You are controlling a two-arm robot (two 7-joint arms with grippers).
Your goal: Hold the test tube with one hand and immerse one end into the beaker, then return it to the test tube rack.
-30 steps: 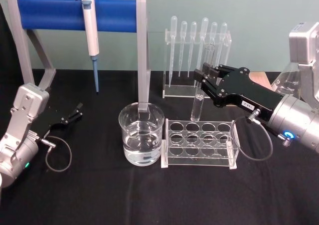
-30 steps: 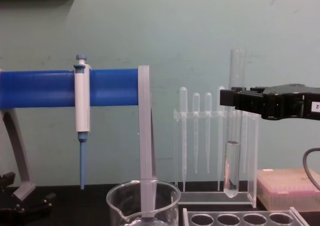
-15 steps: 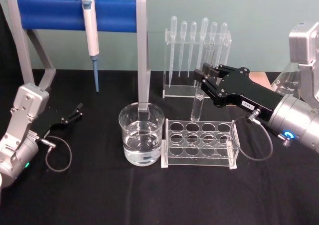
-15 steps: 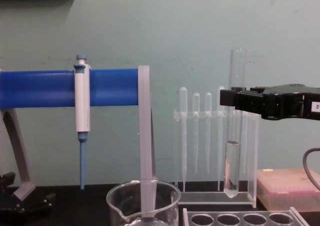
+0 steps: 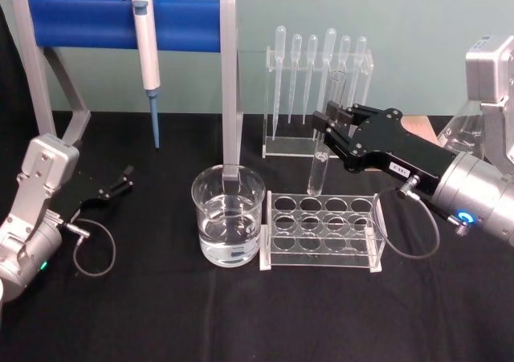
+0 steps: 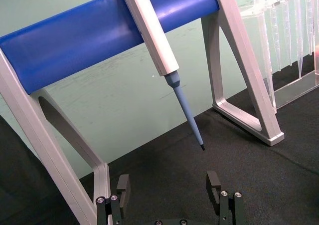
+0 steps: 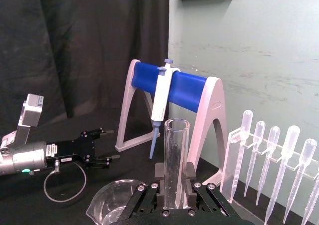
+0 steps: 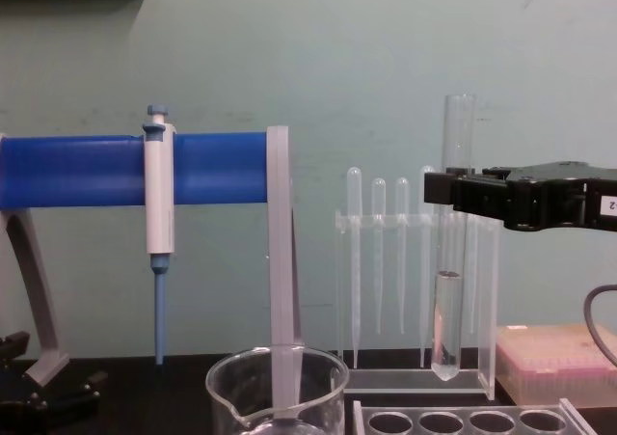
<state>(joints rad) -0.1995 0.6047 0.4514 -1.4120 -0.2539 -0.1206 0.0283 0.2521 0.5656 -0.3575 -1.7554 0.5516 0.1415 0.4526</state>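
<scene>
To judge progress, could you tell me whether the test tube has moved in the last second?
No. The test tube, in the right tool, keeps its place against the pipette stand behind it.

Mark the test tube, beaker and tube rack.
test tube (image 5: 317, 172), head view, lower shaft.
beaker (image 5: 228, 229), head view, front wall.
test tube rack (image 5: 321, 259), head view, front edge.

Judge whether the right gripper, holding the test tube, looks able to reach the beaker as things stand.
Probably yes. The right gripper grips the test tube clear above the rack, and the beaker stands open beside the rack with nothing between them; the grey stand post stands behind it.
</scene>
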